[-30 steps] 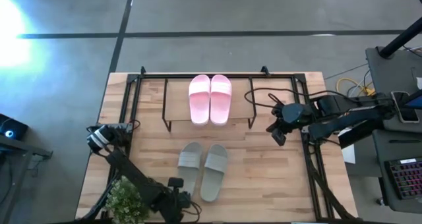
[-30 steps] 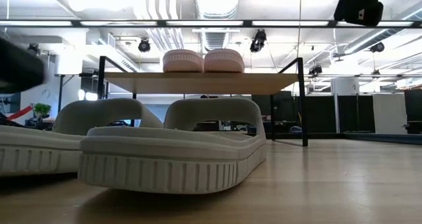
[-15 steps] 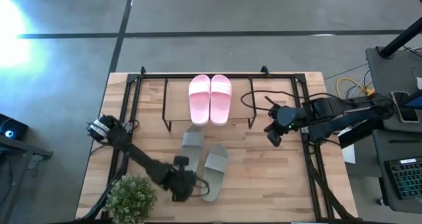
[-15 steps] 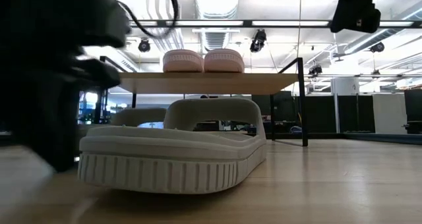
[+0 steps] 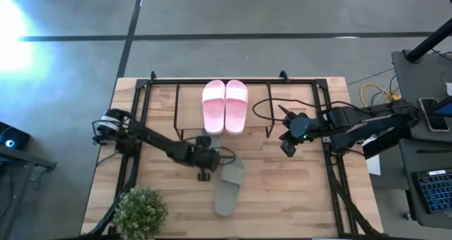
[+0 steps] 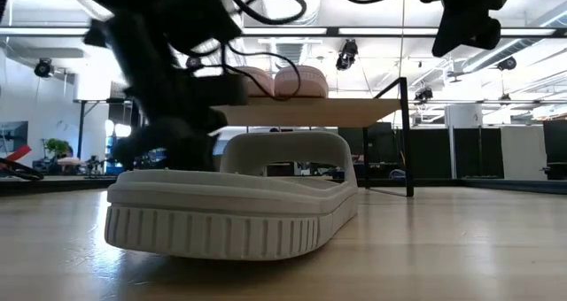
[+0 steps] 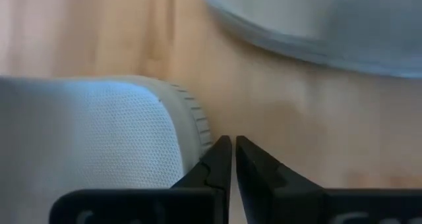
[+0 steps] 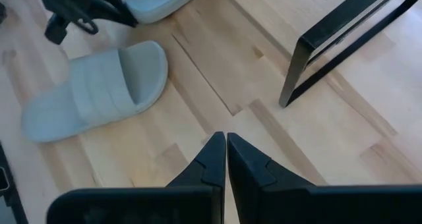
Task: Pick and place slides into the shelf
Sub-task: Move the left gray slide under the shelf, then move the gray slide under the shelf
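1. Grey-green moulded foam slide sandals look light, springy and slightly grippy; you would best pinch the wide strap or a sidewall.
2. One grey-green slide lies on the wooden tabletop at 6 o'clock of the low wooden-topped shelf; its mate sits at the left claw, fingers pressed together beside its ribbed edge.
3. Your pale pink pair rests on the shelf top.
4. The right claw hangs at 3 o'clock, fingers together, empty.

2 pink slides sit atop the shelf (2 grey-green slides lie below on the table).
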`<state>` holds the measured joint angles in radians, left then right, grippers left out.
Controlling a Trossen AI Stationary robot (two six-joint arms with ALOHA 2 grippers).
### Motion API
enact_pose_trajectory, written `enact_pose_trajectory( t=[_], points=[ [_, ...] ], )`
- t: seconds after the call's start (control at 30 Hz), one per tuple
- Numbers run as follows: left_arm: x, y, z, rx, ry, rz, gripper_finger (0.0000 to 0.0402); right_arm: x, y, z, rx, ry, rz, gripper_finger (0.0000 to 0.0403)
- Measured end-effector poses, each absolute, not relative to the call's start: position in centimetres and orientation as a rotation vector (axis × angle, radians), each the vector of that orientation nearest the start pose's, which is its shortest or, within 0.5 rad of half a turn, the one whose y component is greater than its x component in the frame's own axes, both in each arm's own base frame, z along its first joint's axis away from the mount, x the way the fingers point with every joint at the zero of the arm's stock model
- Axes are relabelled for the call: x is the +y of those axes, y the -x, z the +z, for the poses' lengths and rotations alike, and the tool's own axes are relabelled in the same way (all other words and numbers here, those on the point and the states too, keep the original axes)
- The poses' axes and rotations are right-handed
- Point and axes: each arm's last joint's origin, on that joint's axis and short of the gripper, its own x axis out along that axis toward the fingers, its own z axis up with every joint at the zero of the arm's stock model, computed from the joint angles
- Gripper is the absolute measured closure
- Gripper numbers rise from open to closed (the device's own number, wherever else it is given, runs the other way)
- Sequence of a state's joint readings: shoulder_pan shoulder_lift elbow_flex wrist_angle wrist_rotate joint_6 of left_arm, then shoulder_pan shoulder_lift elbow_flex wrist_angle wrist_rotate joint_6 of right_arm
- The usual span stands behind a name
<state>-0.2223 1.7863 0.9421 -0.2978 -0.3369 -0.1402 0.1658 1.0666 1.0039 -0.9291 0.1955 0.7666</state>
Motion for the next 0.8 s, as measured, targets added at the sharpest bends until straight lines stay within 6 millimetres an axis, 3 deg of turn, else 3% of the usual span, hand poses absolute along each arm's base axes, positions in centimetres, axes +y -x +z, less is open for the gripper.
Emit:
enact_pose_trajectory(
  t=[0.17, 0.37, 0.67, 0.8],
  points=[
    [-5.2, -32.2, 13.4, 1.071, -0.229, 0.217, 0.0395, 2.7, -19.6, 29.5, 0.922, -0.520, -0.402, 0.0394],
    [-6.0, -31.6, 14.0, 1.076, -0.275, 0.255, 0.0395, 2.8, -19.9, 29.5, 0.909, -0.525, -0.396, 0.0394],
    [-9.2, -29.9, 19.9, 0.897, -0.175, 0.213, 0.0395, 3.1, -20.4, 30.1, 0.838, -0.546, -0.329, 0.0394],
    [-10.7, -28.4, 22.0, 0.838, -0.100, 0.162, 0.0395, 4.1, -21.1, 30.3, 0.811, -0.566, -0.235, 0.0394]
  ],
)
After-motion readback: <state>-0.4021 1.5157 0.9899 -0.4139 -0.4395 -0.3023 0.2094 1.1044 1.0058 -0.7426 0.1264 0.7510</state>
